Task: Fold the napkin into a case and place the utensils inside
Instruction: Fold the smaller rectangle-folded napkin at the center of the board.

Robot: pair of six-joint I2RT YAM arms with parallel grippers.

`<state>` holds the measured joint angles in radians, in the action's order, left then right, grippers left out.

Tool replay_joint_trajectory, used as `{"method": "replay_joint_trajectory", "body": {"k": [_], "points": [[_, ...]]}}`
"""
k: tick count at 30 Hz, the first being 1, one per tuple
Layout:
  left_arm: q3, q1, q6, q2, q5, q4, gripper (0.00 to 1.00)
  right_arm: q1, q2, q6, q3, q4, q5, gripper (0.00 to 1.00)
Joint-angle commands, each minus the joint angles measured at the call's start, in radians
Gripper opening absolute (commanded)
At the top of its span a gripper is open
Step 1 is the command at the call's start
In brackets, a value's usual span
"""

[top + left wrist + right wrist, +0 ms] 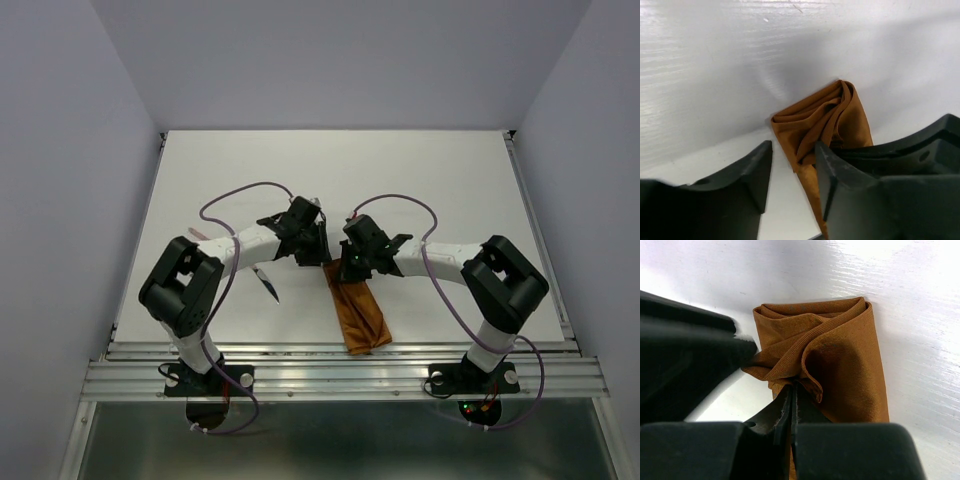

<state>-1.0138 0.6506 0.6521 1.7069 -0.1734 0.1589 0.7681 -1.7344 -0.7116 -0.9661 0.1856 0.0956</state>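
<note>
Napkin (357, 312) lies on the bench (430, 190) between the two arms, folded to a slim rust-orange strip running from the claws toward the near edge. Its far end is bunched into loose overlapping folds, not flat. Right claw (792, 390) is closed tight, tips nipping one of those folds. Left claw (792, 175) stands partly apart with nothing between the jaws, just beside the same end, one finger close against the cloth's edge. Judgement: the cloth is thin, soft and light; expect it to slump, slide on the smooth bench, and shift its layers if you drag it. Take hold at an outer edge or corner, not mid-fold. One utensil (268, 284), slender with a dark pointed end, lies beside the left arm, apart from the napkin; you cannot make out other pieces. Both claws crowd the one end, and purple cables (240, 188) loop over each arm: mind them when you reach.
</note>
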Motion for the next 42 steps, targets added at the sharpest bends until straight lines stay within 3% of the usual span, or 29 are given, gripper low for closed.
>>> {"method": "replay_joint_trajectory", "body": {"k": [1, 3, 8, 9, 16, 23, 28, 31, 34, 36, 38, 42], "points": [[0.001, 0.001, -0.009, -0.116, 0.069, 0.056, 0.60, 0.011, -0.013, -0.008, 0.000, -0.018, 0.006, 0.01], [0.007, -0.002, -0.011, -0.124, 0.078, 0.057, 0.70, 0.011, -0.008, -0.009, -0.002, -0.017, 0.006, 0.01], [0.030, 0.000, -0.017, -0.138, 0.075, 0.030, 0.80, 0.011, 0.001, -0.006, -0.008, -0.008, 0.007, 0.01], [0.050, -0.002, -0.017, -0.153, 0.054, -0.004, 0.87, 0.011, -0.001, -0.005, -0.011, -0.008, 0.006, 0.01], [0.086, 0.000, -0.049, -0.106, -0.054, -0.081, 0.88, 0.011, -0.001, -0.006, -0.017, -0.008, 0.009, 0.05], [0.092, 0.000, -0.048, -0.052, -0.084, -0.120, 0.66, 0.011, 0.012, -0.006, -0.019, -0.008, 0.006, 0.07], [0.096, 0.000, -0.051, -0.021, -0.092, -0.134, 0.59, 0.011, 0.007, -0.005, -0.029, -0.008, 0.015, 0.08], [0.100, 0.000, -0.051, -0.003, -0.086, -0.139, 0.48, 0.011, 0.012, -0.003, -0.036, -0.003, 0.016, 0.08], [0.095, 0.000, -0.054, 0.017, -0.084, -0.140, 0.19, 0.011, 0.028, 0.004, -0.045, 0.006, 0.026, 0.14], [0.090, 0.000, -0.054, 0.033, -0.084, -0.140, 0.00, 0.011, 0.047, 0.008, -0.049, 0.015, 0.035, 0.25], [0.089, 0.000, -0.055, 0.042, -0.087, -0.140, 0.00, 0.011, 0.091, 0.012, -0.049, 0.032, 0.027, 0.37], [0.089, 0.000, -0.055, 0.051, -0.090, -0.147, 0.00, 0.011, 0.176, 0.021, -0.046, 0.069, -0.019, 0.46]]}}
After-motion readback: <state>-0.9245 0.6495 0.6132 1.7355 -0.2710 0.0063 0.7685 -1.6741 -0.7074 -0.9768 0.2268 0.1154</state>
